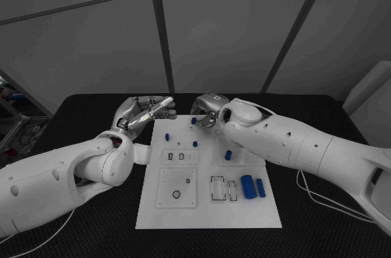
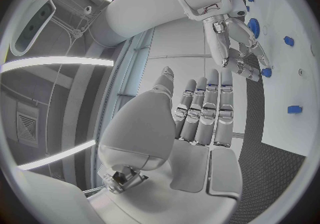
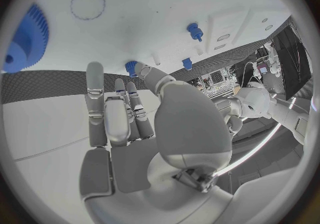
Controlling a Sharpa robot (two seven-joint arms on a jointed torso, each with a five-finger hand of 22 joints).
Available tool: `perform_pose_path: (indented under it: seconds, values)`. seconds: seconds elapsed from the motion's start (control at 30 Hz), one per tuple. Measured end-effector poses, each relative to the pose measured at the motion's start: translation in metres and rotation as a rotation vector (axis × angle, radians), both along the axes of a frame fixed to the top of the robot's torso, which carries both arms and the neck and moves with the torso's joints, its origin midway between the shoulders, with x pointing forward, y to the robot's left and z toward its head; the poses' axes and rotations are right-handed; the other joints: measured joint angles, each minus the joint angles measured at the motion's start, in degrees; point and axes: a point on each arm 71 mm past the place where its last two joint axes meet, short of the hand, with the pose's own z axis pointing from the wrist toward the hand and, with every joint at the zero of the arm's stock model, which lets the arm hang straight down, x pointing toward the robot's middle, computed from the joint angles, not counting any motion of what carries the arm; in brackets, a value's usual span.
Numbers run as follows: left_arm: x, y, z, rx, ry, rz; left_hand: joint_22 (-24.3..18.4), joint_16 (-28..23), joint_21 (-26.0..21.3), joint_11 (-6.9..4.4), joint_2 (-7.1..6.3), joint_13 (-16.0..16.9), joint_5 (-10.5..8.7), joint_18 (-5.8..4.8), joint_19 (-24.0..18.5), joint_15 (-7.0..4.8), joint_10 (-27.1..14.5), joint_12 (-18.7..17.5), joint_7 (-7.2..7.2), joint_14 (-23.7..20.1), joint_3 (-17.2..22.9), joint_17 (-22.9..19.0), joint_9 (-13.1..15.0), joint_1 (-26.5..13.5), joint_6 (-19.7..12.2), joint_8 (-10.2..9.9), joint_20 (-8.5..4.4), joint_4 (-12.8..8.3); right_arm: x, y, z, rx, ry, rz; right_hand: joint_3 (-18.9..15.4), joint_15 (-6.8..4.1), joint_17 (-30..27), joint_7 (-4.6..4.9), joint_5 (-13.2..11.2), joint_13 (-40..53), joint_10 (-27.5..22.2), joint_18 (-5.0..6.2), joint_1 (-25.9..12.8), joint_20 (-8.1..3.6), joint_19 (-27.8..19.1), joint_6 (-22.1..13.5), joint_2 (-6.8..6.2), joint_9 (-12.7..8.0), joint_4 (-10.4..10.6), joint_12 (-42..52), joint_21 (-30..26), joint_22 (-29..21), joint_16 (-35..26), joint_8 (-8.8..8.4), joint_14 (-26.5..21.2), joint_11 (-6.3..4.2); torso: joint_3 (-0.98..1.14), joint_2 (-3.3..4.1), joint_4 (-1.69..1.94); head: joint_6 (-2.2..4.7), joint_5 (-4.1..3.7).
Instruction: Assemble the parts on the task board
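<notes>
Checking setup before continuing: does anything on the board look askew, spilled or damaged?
Nothing stands out. The blue parts lie in order on the task board, which sits square and undamaged.

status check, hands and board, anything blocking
Left hand open, fingers straight, off the board's far left corner. Right hand over the task board far edge, grip unclear. Blue parts loose on board. Nothing blocking.

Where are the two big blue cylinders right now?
In the head view, the two blue cylinders lie side by side on the white board, near its right edge, beneath the right arm.
</notes>
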Motion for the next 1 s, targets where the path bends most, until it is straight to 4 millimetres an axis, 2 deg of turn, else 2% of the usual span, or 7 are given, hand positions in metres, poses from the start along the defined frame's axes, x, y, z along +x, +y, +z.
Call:
perform_pose_path:
  seconds: [0.27,0.4,0.5,0.67,0.8,0.9,1.0]
  values:
    - [0.001,0.005,0.0,0.005,0.001,0.01,0.0,0.0,0.0,0.0,0.0,0.0,0.0,0.0,0.0,0.0,0.0,-0.02,0.0,0.0,0.0,-0.01,0.0,0.0,0.0,0.0,0.0,0.0,-0.008,-0.024,0.006,0.02,-0.029,0.002,-1.91,0.09,-0.83,-0.08,0.0,0.16,-0.18,0.21,0.21,0.19,-0.19,0.41,-0.21,0.28,0.36,2.01,-0.11,-0.35,-0.27,0.0,-0.1,-0.33,0.1,-0.06,-0.22,-0.03,0.08]
    - [0.001,0.009,-0.001,0.009,0.002,0.018,0.0,0.0,0.0,0.0,0.0,0.0,0.0,0.0,0.0,0.0,0.0,-0.28,0.0,0.0,0.0,-0.01,0.0,0.0,0.0,0.01,0.0,0.0,-0.015,-0.052,0.012,0.055,-0.05,-0.015,-2.29,-0.27,1.29,0.75,0.47,1.05,5.54,0.21,0.21,-0.46,1.52,3.59,-0.21,0.78,0.98,5.23,1.62,2.28,0.96,1.16,0.19,-1.16,0.19,-0.24,-0.51,0.09,0.14]
    - [0.002,0.011,-0.001,0.011,0.002,0.022,0.0,0.0,0.0,0.0,0.0,0.0,0.0,0.0,0.0,0.0,0.0,-0.28,0.0,0.0,0.0,-0.01,0.0,0.0,0.0,0.01,0.0,0.0,-0.019,-0.08,0.017,0.089,-0.044,-0.051,-2.39,-1.43,1.85,0.51,0.48,2.41,12.16,0.19,-0.34,-1.15,2.84,5.94,0.07,1.13,1.99,8.38,3.12,4.43,1.24,1.99,0.14,-2.39,0.26,-0.41,-0.85,0.23,0.16]
    - [0.003,0.013,-0.002,0.014,0.004,0.028,0.0,0.0,0.0,0.0,0.0,0.0,0.0,0.0,0.0,0.0,0.01,-0.28,0.21,0.0,-0.06,0.08,0.0,0.0,0.21,0.01,0.0,-0.06,-0.019,-0.123,0.027,0.139,-0.001,-0.135,-5.89,-2.94,4.22,-0.96,1.86,6.8,21.4,-0.06,-3.22,-2.69,5.87,5.8,-2.85,0.87,3.97,14.93,5.7,8.72,2.59,1.83,0.19,-4.44,0.4,-0.65,-1.3,0.48,-0.1]
    - [0.005,0.014,-0.003,0.016,0.005,0.032,0.0,0.0,0.0,0.0,0.0,0.0,0.0,0.0,0.0,0.0,0.01,-0.28,0.21,0.0,-0.16,0.08,0.0,0.0,0.21,0.01,0.0,-0.16,-0.019,-0.147,0.027,0.157,0.064,-0.189,-12.53,-3.68,10.64,-1.47,2.86,23.0,19.59,-2.3,-2.77,-3.51,10.56,3.4,-2.45,0.78,6.5,31.12,10.63,16.62,7.25,2.04,0.21,-4.81,0.47,-0.71,-1.49,0.59,-0.51]
    - [0.005,0.015,-0.003,0.017,0.007,0.033,0.0,0.0,0.0,-0.01,0.0,0.0,0.0,0.0,0.0,0.0,0.01,-0.28,0.21,0.0,-0.16,0.08,0.0,0.0,0.21,0.02,0.0,-0.16,-0.018,-0.153,0.024,0.156,0.111,-0.204,-16.36,-3.49,11.26,-0.94,3.67,40.49,16.54,-2.53,-0.78,-3.0,12.0,1.9,-1.19,0.95,9.44,47.66,13.02,20.31,9.59,3.9,0.21,-3.94,0.47,-0.71,-1.53,0.64,-0.77]
    - [0.006,0.013,-0.003,0.016,0.008,0.03,0.0,0.0,0.0,-0.01,0.0,0.0,0.0,0.0,0.0,0.0,0.01,-0.28,0.21,0.0,-0.16,0.07,0.0,0.0,0.21,0.04,0.0,-0.16,-0.017,-0.154,0.022,0.151,0.143,-0.21,-17.85,-3.49,11.26,-0.55,3.68,48.15,16.32,-2.52,0.16,-2.77,12.23,0.88,-1.17,1.05,10.92,54.67,14.23,22.22,10.38,4.65,0.21,-4.0,0.46,-0.69,-1.53,0.69,-0.97]
